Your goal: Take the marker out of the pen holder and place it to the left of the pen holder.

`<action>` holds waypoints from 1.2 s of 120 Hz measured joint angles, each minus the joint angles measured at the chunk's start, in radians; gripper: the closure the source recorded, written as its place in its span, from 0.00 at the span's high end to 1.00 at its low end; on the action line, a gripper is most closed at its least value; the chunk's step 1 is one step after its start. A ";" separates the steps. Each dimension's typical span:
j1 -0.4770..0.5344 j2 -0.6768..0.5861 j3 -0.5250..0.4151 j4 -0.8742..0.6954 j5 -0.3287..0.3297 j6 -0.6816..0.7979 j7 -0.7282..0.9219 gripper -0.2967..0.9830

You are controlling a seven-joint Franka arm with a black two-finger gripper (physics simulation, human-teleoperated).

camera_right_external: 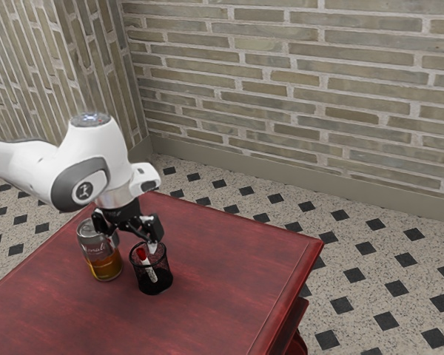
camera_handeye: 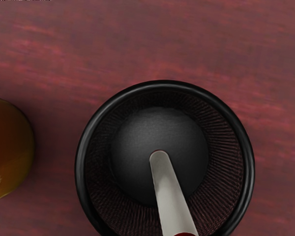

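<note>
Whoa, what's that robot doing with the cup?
The robot arm has its hand just above the black cup, fingers apart. It isn't holding anything. A marker leans inside the cup, red end up. The robot's job is to take it out and put it beside the cup. A can stands near the cup on the red table.

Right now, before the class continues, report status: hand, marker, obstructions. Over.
Hand open, above pen holder. Marker leaning inside, red end up. Can beside the holder, possibly tight on that side.
</note>
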 joint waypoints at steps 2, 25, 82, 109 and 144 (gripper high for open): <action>0.000 0.001 0.000 -0.001 0.001 0.002 0.001 0.76; 0.000 0.004 0.000 -0.029 0.009 0.034 0.016 0.76; -0.002 0.004 -0.014 -0.029 0.019 0.063 0.036 0.30; -0.001 0.001 -0.015 -0.029 0.028 0.065 0.034 0.20; 0.000 -0.121 -0.014 -0.022 0.083 0.054 0.012 0.16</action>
